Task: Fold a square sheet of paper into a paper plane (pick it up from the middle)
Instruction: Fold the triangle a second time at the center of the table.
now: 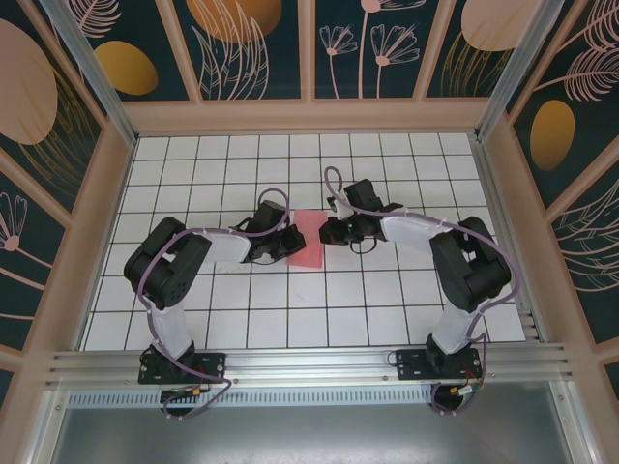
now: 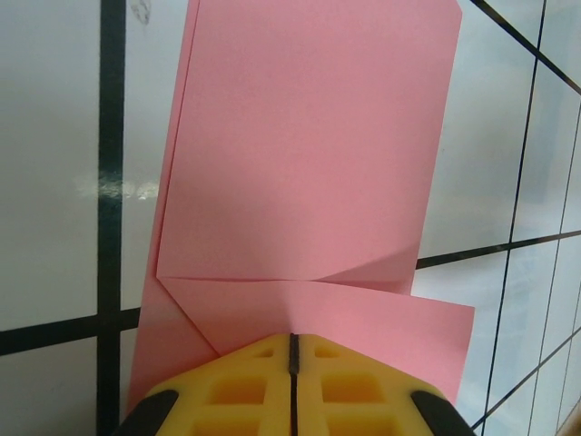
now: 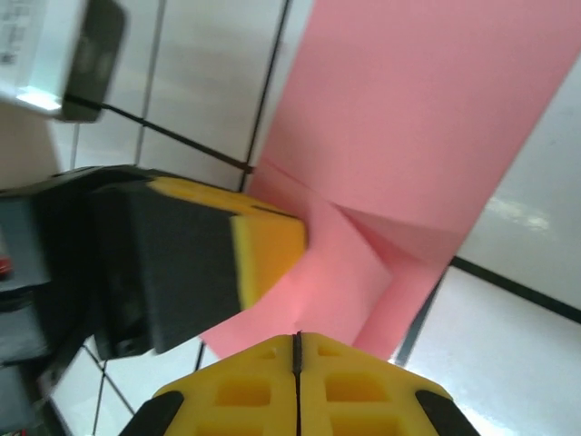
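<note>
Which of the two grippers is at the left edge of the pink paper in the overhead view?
The left gripper, shut, reaching in from the left arm; the right gripper is off the paper, near its opposite edge.

Matt pink paper point(image 2: 309, 136); glossy tiles point(image 2: 54, 254), prob. plastic

Middle's pretty crowded, with the left gripper point(image 1: 285, 243) down on the pink paper point(image 1: 309, 244) and the right gripper raised near its other side, but the surface point(image 1: 290, 164) beyond and nearer is open up to the walls point(image 1: 305, 116).
</note>
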### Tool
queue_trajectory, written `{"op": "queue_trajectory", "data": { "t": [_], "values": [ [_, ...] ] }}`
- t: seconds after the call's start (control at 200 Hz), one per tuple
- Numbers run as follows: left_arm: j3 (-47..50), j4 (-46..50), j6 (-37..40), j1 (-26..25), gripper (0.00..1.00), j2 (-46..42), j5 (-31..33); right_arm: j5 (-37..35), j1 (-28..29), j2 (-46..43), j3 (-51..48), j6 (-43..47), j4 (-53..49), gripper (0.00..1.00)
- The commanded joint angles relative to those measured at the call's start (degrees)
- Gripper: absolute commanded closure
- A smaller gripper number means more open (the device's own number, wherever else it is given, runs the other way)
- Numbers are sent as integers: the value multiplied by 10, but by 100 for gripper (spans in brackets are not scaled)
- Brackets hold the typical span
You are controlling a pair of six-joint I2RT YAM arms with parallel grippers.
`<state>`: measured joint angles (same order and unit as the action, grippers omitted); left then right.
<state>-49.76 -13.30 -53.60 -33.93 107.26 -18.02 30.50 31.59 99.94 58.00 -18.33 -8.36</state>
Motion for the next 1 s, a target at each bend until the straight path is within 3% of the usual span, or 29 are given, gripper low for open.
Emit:
{"op": "queue_trajectory", "data": {
  "t": [0.0,0.245,0.996],
  "values": [
    [23,87,10,-4,92,28,63,12,28,-4,-16,9,-4,92],
    [18,116,4,-7,92,31,91,-5,61,16,-8,10,-15,93],
    [18,122,-5,-8,91,39,100,-41,64,66,14,41,-75,93]
  ]
}}
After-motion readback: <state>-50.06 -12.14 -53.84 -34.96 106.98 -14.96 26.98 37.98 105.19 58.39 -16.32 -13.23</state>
